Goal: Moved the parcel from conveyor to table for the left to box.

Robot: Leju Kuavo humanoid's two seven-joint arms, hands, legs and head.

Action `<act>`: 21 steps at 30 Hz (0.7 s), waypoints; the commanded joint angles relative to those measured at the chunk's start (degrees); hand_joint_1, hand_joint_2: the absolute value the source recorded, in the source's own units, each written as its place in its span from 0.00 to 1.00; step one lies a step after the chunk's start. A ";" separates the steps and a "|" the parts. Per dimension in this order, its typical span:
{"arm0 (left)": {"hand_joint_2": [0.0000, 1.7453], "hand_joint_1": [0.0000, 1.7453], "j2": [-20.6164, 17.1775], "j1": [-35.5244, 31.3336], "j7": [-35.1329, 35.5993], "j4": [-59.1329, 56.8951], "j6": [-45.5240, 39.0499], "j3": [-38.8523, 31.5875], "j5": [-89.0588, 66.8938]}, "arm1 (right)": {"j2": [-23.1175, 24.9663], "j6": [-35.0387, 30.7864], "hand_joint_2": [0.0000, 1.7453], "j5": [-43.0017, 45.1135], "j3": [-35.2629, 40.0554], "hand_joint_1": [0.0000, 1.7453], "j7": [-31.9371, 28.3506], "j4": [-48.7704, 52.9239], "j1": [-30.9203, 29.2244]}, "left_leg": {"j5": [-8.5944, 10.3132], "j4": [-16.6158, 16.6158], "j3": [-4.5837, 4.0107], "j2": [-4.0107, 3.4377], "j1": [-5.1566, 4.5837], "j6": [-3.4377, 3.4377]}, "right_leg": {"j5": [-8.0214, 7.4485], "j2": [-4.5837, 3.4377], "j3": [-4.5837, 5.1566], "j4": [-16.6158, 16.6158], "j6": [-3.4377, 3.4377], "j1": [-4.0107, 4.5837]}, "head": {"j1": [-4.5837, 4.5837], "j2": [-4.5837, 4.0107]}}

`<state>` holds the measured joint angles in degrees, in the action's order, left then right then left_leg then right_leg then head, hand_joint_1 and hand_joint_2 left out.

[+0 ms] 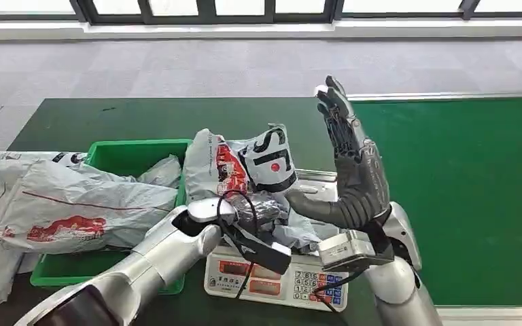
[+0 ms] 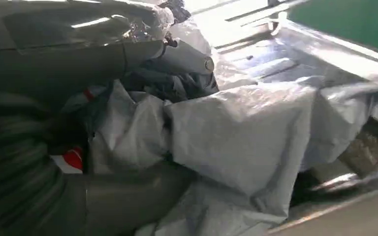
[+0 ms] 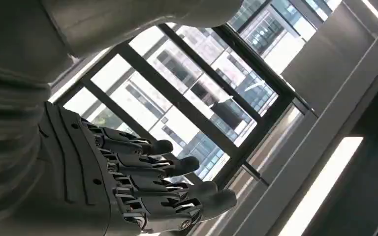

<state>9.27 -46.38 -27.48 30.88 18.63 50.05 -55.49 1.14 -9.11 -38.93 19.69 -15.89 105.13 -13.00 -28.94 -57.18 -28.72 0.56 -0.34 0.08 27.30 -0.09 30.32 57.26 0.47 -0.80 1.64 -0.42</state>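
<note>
Presently on record, largest first:

- Green conveyor [image 1: 462, 197]: runs across the right side of the scene, bare surface.
- Pile of grey mailer bags [image 1: 61, 204]: lies over the left edge of the green crate [image 1: 136, 153], red printing showing, spilling onto the table beside it.
- Parcel [image 1: 245, 170]: crumpled grey-white plastic bag with red and black print, sitting on the weighing scale [image 1: 279, 278], between the two hands; it covers most of the scale's platform.
- Right hand [image 1: 353, 163]: raised upright beside the parcel, fingers straight and close together, palm toward the parcel, holding nothing.
- Left hand [image 1: 251, 214]: pressed into the parcel's near side, fingers buried in the folds of plastic and gripping it.
- Black cable [image 1: 234, 204]: loops over the left wrist, in front of the parcel.
</note>
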 commanded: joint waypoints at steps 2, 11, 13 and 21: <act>1.00 1.00 0.68 -9.82 -2.36 -8.08 11.04 5.89 1.59 | -1.03 0.43 1.00 1.96 1.84 0.00 -0.06 -0.48 -3.15 | 0.13 -0.16 -0.57 -0.02 0.09 -0.07 | -0.18 0.02 0.63 0.07 -0.04 0.09 | 0.00 0.00; 1.00 1.00 1.02 -9.90 -2.04 -8.60 10.97 7.02 1.56 | -1.45 0.50 1.00 2.67 2.03 0.00 -0.30 -1.50 -4.58 | 0.32 0.18 -0.27 -0.27 0.12 -0.13 | -0.46 -0.23 0.88 -0.27 -0.10 0.13 | 0.00 0.00; 1.00 1.00 0.90 -9.82 -2.04 -8.62 10.87 7.04 1.56 | -1.44 0.50 1.00 2.66 2.09 0.00 -0.30 -1.53 -4.52 | 0.20 0.03 -0.20 -0.20 0.08 -0.11 | -0.29 -0.18 0.81 -0.06 -0.09 0.08 | 0.00 0.00; 1.00 1.00 2.56 -11.23 9.33 -5.97 -9.89 6.56 -0.70 | -3.66 -3.40 1.00 2.40 1.22 0.00 -0.90 2.17 0.50 | 0.24 0.06 -0.37 -0.12 0.10 -0.11 | -0.32 -0.09 0.94 -0.12 -0.09 0.10 | 0.00 0.00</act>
<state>10.64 -54.70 -29.33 25.55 27.73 52.98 -53.66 1.35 -8.87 -36.39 19.91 -16.22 105.59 -15.62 -28.86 -57.21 -28.77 0.47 -0.35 0.03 27.18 -0.24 31.00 57.32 0.40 -0.80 1.64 -0.42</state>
